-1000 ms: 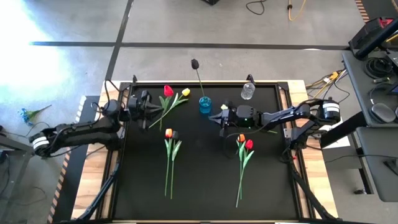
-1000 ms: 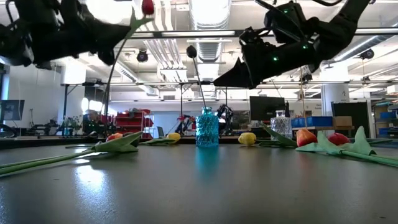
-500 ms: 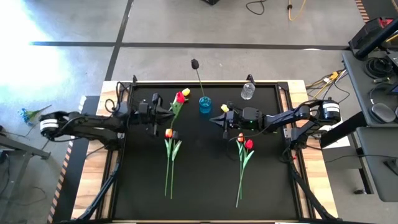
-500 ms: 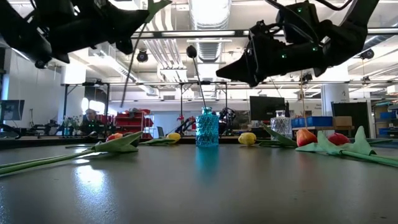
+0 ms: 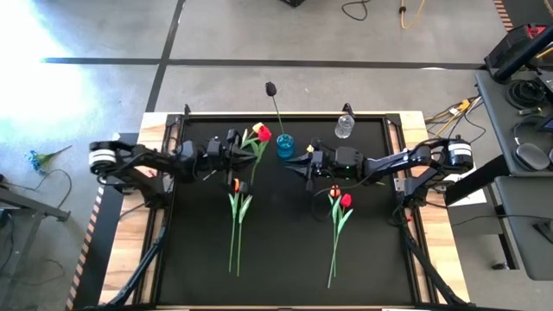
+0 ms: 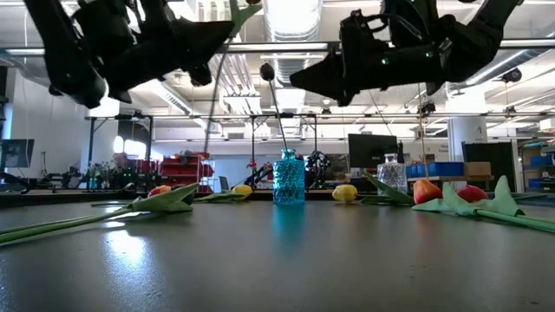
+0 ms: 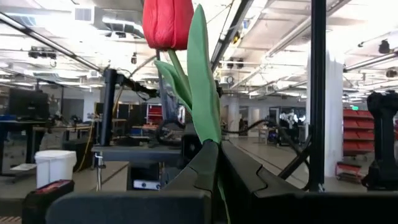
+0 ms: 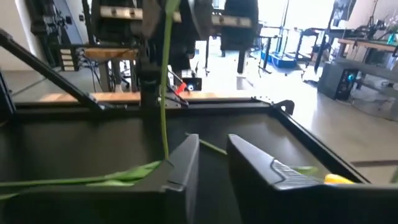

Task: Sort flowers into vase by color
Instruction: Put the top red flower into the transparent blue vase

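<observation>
Now we see the left gripper clamping a red tulip upper centre, beside the blue vase; right gripper narrowly parted, empty.

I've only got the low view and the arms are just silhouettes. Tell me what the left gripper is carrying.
Observer: The left gripper is shut on the stem of a red tulip.
Operator: Give me its place relative to the blue vase.
Observer: From above, the tulip's head is close beside the blue vase, on the left arm's side, not in it yet.
Operator: Report the right gripper.
Observer: The right gripper is open with nothing between its fingers, near the vase on the other side.
</observation>
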Robot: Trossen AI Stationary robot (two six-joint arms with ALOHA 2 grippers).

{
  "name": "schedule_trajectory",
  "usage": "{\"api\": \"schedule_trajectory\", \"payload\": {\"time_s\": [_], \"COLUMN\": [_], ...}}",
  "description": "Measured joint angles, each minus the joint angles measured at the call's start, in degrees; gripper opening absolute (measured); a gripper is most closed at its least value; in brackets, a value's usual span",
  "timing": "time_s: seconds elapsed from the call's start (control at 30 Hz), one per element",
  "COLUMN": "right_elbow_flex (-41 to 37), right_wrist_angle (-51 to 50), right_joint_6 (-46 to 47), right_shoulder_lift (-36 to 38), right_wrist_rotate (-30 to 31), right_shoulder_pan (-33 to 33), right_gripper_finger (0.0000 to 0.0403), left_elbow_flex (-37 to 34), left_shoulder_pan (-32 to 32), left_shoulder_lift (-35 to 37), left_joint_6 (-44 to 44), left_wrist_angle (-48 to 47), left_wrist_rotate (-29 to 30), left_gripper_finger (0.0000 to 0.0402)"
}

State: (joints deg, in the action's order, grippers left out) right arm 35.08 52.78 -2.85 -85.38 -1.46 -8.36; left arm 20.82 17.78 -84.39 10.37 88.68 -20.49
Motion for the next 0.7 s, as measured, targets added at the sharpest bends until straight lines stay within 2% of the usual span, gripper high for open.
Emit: {"api": "schedule_trajectory", "payload": {"time_s": [0.2,0.33,0.47,0.7], "right_elbow_flex": [3.4,5.4,7.0,9.1], "right_wrist_angle": [0.0,0.0,0.0,0.1], "right_joint_6": [2.9,4.6,6.3,9.0], "right_shoulder_lift": [0.0,0.0,0.0,-2.1], "right_wrist_rotate": [0.2,0.1,0.1,0.0], "right_shoulder_pan": [0.2,0.3,0.3,0.2], "right_gripper_finger": [0.0147,0.0166,0.0169,0.0152], "left_elbow_flex": [4.8,6.4,7.2,7.3], "left_shoulder_pan": [0.0,0.0,0.0,0.0], "left_shoulder_lift": [-4.9,-6.1,-7.3,-9.0], "left_joint_6": [-0.1,-0.5,-0.9,-2.4], "left_wrist_angle": [1.4,1.3,1.3,1.2], "left_wrist_rotate": [-3.0,-3.1,-3.1,-2.6], "left_gripper_finger": [0.0,0.0,0.0,0.0]}}
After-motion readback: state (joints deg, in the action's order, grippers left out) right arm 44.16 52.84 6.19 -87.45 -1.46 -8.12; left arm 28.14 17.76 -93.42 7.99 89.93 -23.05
